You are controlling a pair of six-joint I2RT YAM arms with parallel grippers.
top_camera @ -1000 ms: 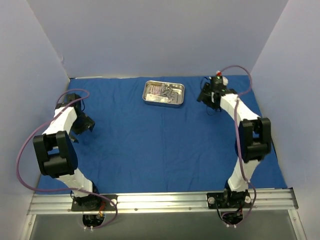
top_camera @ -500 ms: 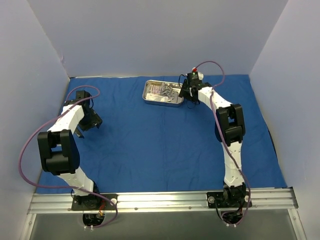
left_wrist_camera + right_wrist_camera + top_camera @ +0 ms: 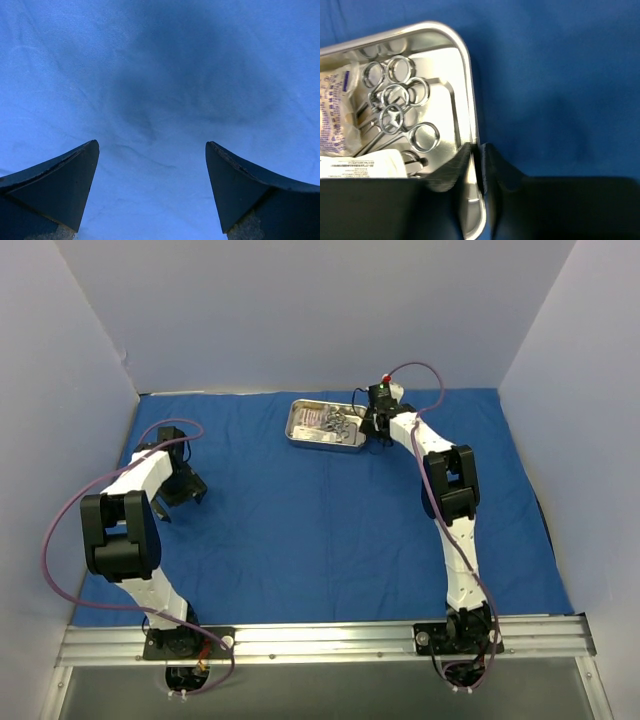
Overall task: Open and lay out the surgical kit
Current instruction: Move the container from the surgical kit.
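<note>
At the near edge of the bench a silver metal rail (image 3: 320,640) carries the two arm bases. Beyond it, a large royal-blue cloth wrap (image 3: 320,530) lies open and flat, covering the bench out to the far edge and both side edges.

Towards the left edge, about halfway back, the left gripper (image 3: 185,488) hangs low over the cloth with its jaws spread wide and nothing between them. Its wrist view shows only two dark fingertips (image 3: 65,185) and shadowed, lightly wrinkled blue fabric; whether the tips touch the cloth cannot be told.

Near the middle of the far edge sits a small rectangular steel tray (image 3: 296,430). The right gripper (image 3: 372,426) reaches its right end. In the wrist view, the right gripper (image 3: 476,150) has drawn in narrow, pinching the tray's thin wall (image 3: 470,75), one finger inside and one outside.

In the tray lies a tangle of small steel scissor-like instruments (image 3: 395,95). Only their ring handles are clear; the blades are buried, so no count is possible. Two clear packets (image 3: 335,115) with white printed contents are cut off by the frame edge and the gripper, the print too small to read.
</note>
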